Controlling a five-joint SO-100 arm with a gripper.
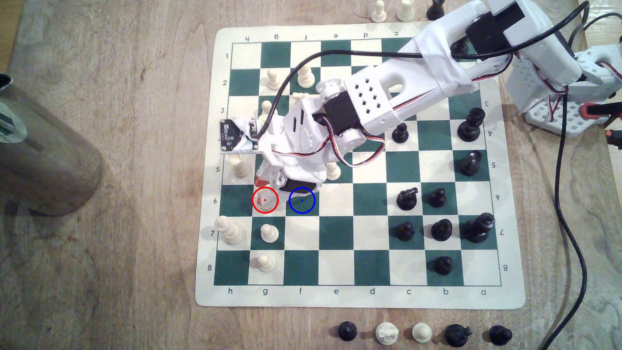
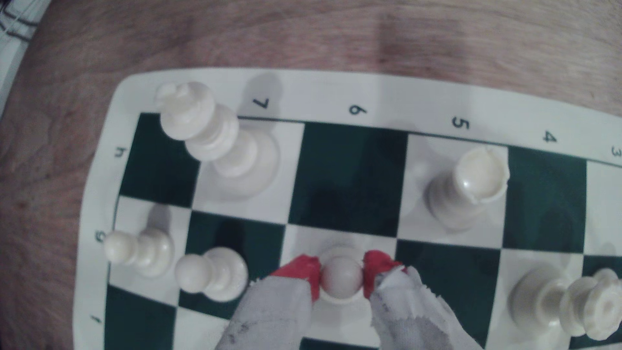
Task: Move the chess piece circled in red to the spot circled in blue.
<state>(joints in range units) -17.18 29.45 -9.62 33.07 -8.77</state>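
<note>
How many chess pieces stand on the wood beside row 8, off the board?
5, in a row, from the exterior view's left: black pawn, cream piece, cream pawn, larger black piece, last black piece.

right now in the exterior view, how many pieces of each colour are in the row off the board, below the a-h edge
black pieces: 3
cream pieces: 2
total: 5

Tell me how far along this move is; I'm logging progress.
Done: the gripper has reached the pawn, red fingertips flanking its head. In hand: closing the grasp; the pawn stands on the red-ringed square. Left: lift and set it on the blue-ringed square.
</note>
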